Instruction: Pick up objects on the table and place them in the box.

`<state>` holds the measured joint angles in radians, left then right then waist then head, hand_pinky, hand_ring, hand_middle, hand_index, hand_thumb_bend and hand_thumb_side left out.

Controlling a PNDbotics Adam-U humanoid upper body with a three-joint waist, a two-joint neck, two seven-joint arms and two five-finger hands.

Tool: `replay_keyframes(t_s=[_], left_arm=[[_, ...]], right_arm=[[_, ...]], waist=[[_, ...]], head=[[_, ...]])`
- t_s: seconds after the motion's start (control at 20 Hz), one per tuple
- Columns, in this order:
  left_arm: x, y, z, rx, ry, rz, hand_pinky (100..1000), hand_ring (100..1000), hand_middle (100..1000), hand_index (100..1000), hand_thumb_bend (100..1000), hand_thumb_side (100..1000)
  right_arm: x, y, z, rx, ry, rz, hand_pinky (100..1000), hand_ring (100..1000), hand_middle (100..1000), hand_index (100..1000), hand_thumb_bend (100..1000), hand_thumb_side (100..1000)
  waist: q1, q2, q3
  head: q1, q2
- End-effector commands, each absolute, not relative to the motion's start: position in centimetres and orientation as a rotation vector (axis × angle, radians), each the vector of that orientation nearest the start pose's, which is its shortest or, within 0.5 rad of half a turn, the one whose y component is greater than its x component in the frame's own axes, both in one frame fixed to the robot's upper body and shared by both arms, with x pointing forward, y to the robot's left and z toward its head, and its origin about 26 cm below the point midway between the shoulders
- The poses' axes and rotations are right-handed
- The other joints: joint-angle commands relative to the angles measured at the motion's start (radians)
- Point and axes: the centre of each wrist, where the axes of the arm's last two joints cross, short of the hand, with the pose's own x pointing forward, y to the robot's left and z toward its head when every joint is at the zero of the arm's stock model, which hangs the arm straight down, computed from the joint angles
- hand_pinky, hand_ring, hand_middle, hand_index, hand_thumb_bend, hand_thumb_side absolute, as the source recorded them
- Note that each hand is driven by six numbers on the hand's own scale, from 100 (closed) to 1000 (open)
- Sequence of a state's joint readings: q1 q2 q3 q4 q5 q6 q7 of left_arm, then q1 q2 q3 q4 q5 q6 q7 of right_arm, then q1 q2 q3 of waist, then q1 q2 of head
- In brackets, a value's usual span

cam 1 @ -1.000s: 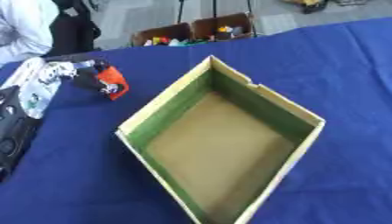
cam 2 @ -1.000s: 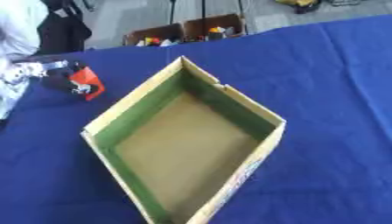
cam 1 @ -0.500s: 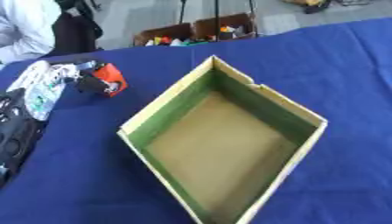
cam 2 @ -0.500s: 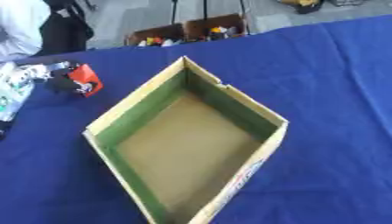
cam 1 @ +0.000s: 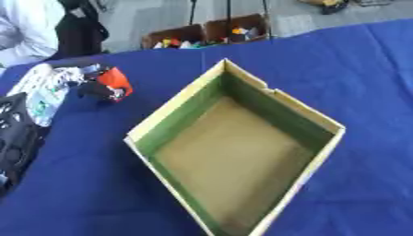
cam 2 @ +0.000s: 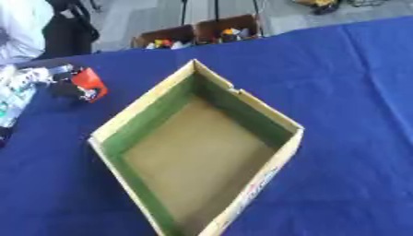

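Across the whole view I see the desk (cam 1: 363, 69), covered in a dark blue cloth, running from near edge to far edge. Next in size is the box (cam 1: 327, 125), open-topped cardboard, set corner-on like a diamond at centre. Its inner walls are green, its floor is plain brown, and I see nothing lying inside it. One corner points to the far side, one towards me.

At the left edge, low down, my left robot arm (cam 1: 14, 138) comes in as a black shape. It's cut by the frame and blurred. It sits well apart from the box. My right robot hand shows in neither eye.

Beyond that black shape is the arm's white patterned forearm (cam 1: 44, 90), reaching in over the cloth. Print on it is unreadable.

Just right of the forearm is something small, orange and black, just above the cloth near the box's left wall but apart from it. It is at the forearm's end. What it is I can't make out.

Off the far edge of the desk, two brown crates (cam 1: 209, 32) sit on the floor with small coloured bits inside.
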<state>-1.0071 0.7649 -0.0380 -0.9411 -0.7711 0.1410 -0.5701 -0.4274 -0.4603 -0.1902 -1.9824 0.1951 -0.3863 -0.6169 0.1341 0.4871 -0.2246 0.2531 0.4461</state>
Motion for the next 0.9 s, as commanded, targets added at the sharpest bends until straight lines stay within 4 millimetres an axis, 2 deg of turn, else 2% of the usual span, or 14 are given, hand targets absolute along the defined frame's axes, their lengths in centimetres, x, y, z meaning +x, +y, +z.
replay_keyframes(t_s=[0.05,0.35,0.55,0.9], left_arm=[[44.0,41.3,31.9,1.083,-1.127,-0.985,261,452,526,843,100,435],[43.9,41.1,32.1,1.074,-1.144,-0.978,220,423,498,825,100,385],[43.6,41.1,32.6,1.077,-1.172,-0.967,201,409,482,819,100,360],[42.4,39.9,35.0,1.064,-1.297,-0.993,170,388,453,802,100,366]], right_arm=[[29.8,-31.3,27.4,0.813,3.117,0.277,749,689,798,742,115,556],[29.8,-31.3,27.3,0.813,3.118,0.285,749,690,797,742,106,554],[29.8,-31.4,27.2,0.819,3.12,0.29,749,691,796,741,100,553],[29.8,-31.4,27.0,0.826,3.124,0.29,747,692,793,741,100,557]], waist=[[0.012,-0.034,0.002],[0.011,-0.048,0.001],[0.006,-0.062,0.005],[-0.008,-0.099,0.026]], head=[[-0.001,-0.003],[-0.004,0.004],[-0.013,0.019],[-0.062,0.054]])
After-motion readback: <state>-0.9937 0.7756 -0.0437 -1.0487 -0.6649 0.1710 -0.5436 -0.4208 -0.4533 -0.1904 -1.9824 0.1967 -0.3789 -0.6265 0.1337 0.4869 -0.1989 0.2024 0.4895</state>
